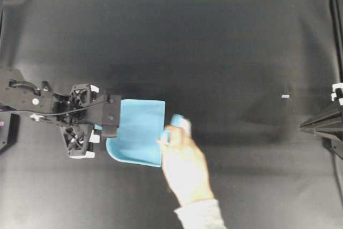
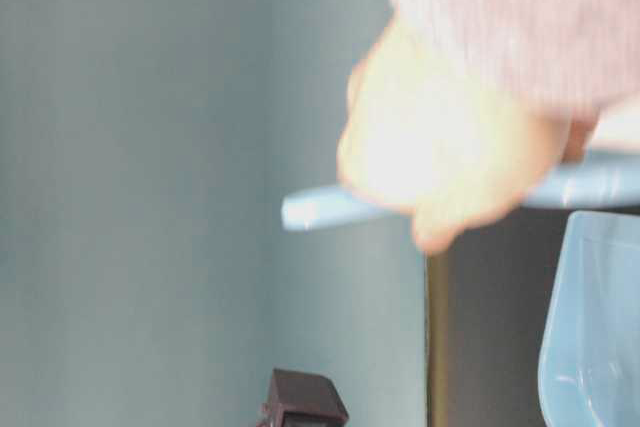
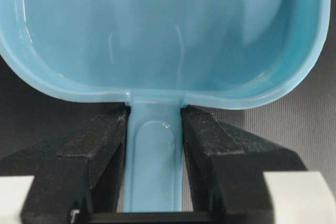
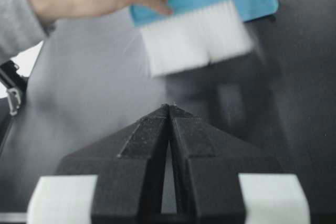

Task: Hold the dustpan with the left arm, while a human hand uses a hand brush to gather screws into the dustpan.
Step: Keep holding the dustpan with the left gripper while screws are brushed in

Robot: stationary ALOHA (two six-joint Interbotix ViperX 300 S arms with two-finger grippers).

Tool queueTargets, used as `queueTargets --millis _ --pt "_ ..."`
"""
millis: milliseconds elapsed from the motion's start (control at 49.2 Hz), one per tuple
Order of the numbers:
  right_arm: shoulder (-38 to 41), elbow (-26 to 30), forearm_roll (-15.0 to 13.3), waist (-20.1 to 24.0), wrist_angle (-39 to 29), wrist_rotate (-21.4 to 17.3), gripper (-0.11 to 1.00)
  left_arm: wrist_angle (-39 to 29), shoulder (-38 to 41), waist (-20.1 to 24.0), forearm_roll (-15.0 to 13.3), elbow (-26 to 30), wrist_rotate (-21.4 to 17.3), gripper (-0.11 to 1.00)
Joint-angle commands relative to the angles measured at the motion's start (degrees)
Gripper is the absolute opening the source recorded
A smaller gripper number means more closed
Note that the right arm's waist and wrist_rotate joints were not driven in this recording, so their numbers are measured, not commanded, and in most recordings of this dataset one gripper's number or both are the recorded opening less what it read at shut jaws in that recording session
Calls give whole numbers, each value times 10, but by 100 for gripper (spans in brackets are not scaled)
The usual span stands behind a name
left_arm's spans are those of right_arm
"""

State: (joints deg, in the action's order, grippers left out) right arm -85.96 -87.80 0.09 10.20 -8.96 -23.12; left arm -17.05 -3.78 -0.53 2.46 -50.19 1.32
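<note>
Fingers (image 3: 100,145) of the left gripper (image 3: 156,150) pinch the dustpan (image 1: 140,131) handle from both sides; pan sits on the dark surface (image 1: 225,52), mouth toward the human hand (image 1: 185,167) working the hand brush (image 4: 202,19) at the pan's mouth. Right gripper (image 4: 169,124) fingers pressed together, idle. No screws visible. Risk: a brush shove could twist the slim handle in the grip, lifting the lip.

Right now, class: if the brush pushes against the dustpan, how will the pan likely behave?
The dustpan looks like thin, glossy plastic, so probably light and slippery. The left gripper clamps only its narrow handle, so a firm push from the brush might twist it.
</note>
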Motion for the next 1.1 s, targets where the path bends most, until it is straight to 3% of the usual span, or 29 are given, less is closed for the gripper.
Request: queueTargets --millis 0,285,691,1077 --pt "3 3 2 0 3 0 0 4 0 1 2 14 -10 31" --pt "3 3 2 0 3 0 0 31 7 4 2 7 -22 31" --pt "3 3 2 0 3 0 0 317 -31 8 2 -103 -18 31" --pt "4 3 2 0 3 -1 0 388 -44 13 2 -123 -17 31"
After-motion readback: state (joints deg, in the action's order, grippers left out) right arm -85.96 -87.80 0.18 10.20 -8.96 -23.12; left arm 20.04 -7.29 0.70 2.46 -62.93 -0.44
